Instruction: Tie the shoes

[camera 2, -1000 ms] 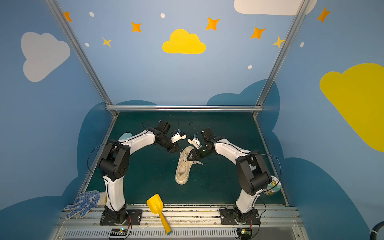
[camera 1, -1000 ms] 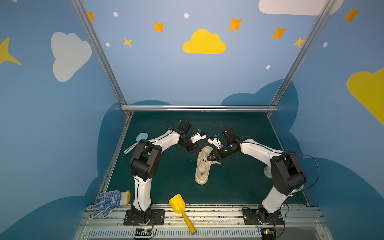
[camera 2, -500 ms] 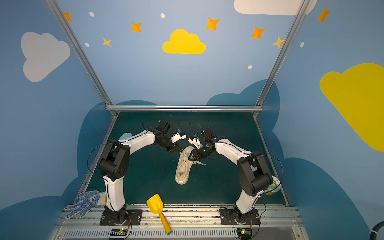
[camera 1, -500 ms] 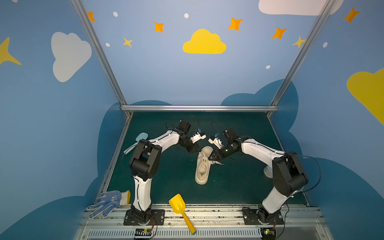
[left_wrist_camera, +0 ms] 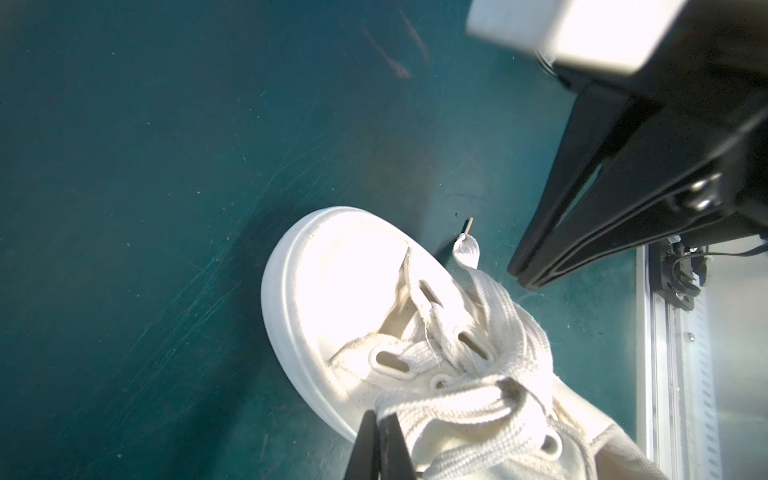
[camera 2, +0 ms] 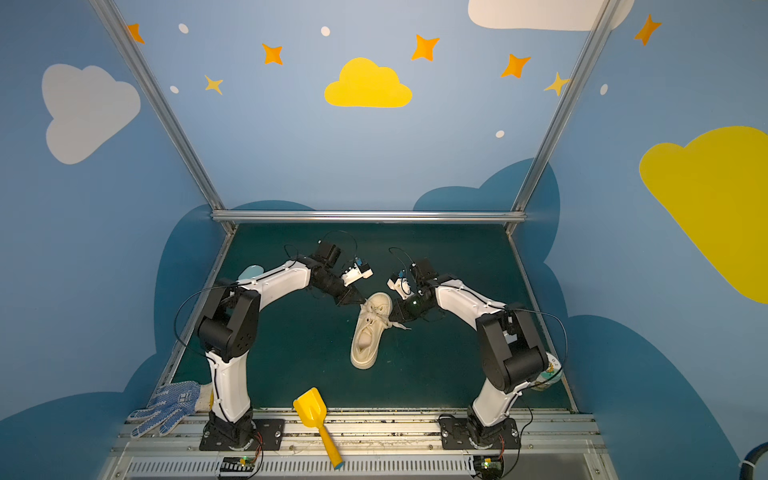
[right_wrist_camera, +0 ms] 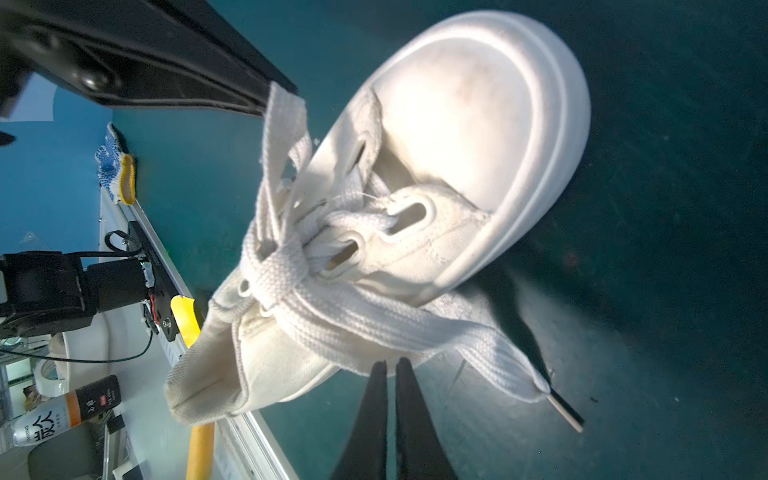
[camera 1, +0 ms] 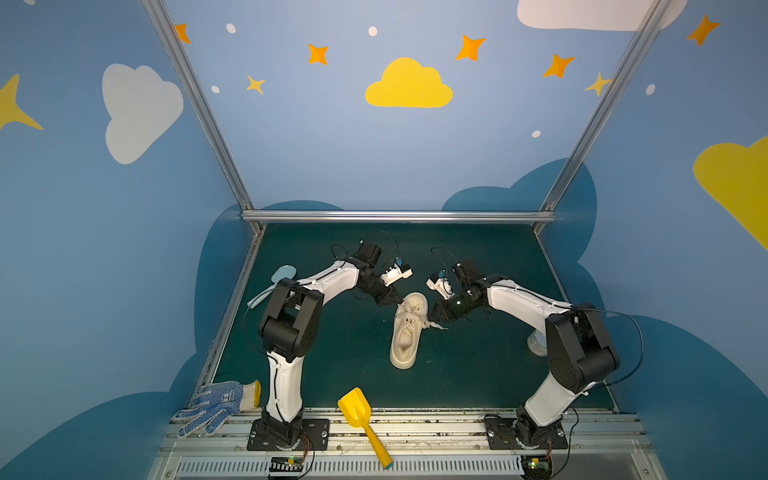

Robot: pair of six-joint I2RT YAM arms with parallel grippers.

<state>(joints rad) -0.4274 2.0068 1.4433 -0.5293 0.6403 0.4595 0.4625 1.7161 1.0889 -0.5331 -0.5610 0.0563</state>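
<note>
Blue walls painted with clouds and stars surround a dark green mat [camera 1: 332, 353]. On it, near the middle, a cream sneaker [camera 1: 405, 345] lies sole down with its toe toward the back wall. Its flat laces [right_wrist_camera: 332, 307] wrap once around each other over the tongue, and no bow is formed yet.

The left gripper [camera 1: 394, 302] sits just beside the toe with its jaws pressed together on one lace. In the right wrist view that lace rises taut to its tips. The right gripper [camera 1: 431, 319] is at the shoe's other side.

A second ago the right jaws stood about half apart; now they are closed. Their tips [right_wrist_camera: 378, 374] meet the edge of the other lace partway along, and its stiff end trails free onto the mat. I cannot tell how much of that lace is actually caught.

If the pinch holds, each arm has a strand, and I judge the crossing could be drawn tight. If it slipped, the grab needs repeating. The left arm has not shifted; the right has moved off the shoe to its side.
</note>
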